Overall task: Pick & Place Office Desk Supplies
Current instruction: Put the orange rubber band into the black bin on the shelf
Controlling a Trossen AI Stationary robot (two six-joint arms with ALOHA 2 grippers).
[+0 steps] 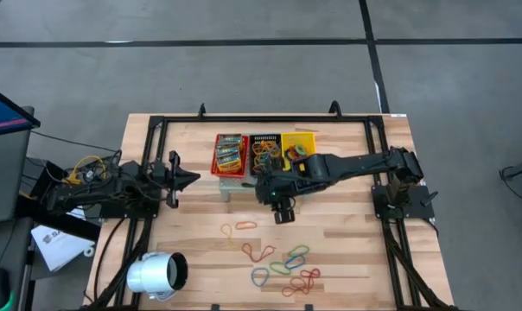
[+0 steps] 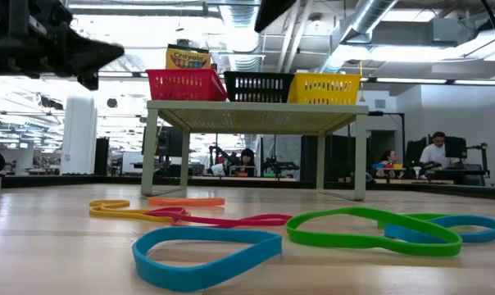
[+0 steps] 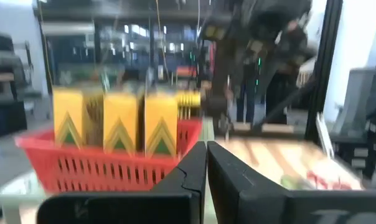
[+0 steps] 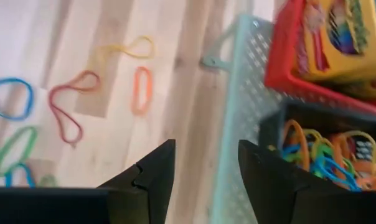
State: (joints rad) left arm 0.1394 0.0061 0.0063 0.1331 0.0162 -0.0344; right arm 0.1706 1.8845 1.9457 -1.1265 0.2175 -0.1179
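Rubber bands [image 1: 283, 259] partly overlapping.

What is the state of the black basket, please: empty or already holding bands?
Holding bands: the right wrist view shows orange, blue and yellow loops inside the black basket.

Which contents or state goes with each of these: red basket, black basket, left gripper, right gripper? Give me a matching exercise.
Things:
1. red basket
2. black basket
3. left gripper
4. right gripper

States:
A. open, holding nothing
B. holds coloured rubber bands
C. shut
D. holds crayon boxes

Pairs: 1-D, 2-B, 3-C, 4-A
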